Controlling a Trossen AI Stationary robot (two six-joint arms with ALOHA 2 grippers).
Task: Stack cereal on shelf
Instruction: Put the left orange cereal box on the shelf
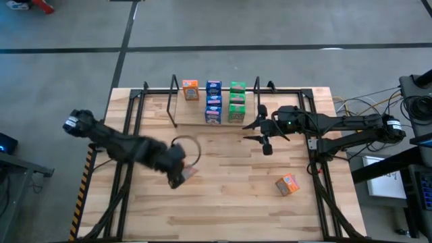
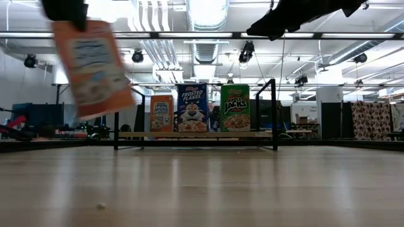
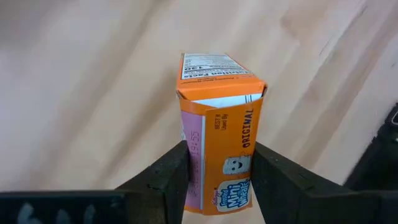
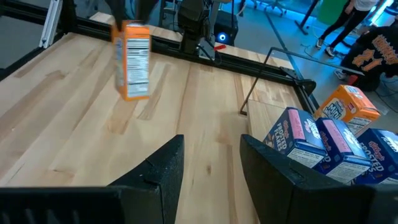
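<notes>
High view: table (image 1: 223, 202) fills centre frame; shelf (image 1: 177, 102) at upper centre carries orange, blue and green cereal boxes. Left claw (image 1: 181, 172), lower left of centre, clamped on an orange box (image 3: 217, 149), lifted. Right claw (image 1: 262, 135), right of centre, fingers apart, empty. Another orange box (image 1: 287, 184) lies lower right.

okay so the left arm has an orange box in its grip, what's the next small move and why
Probably carry it toward the shelf. The left gripper is shut on the orange box, which hangs clear of the table in the low view, and only one orange box stands on the shelf.
</notes>
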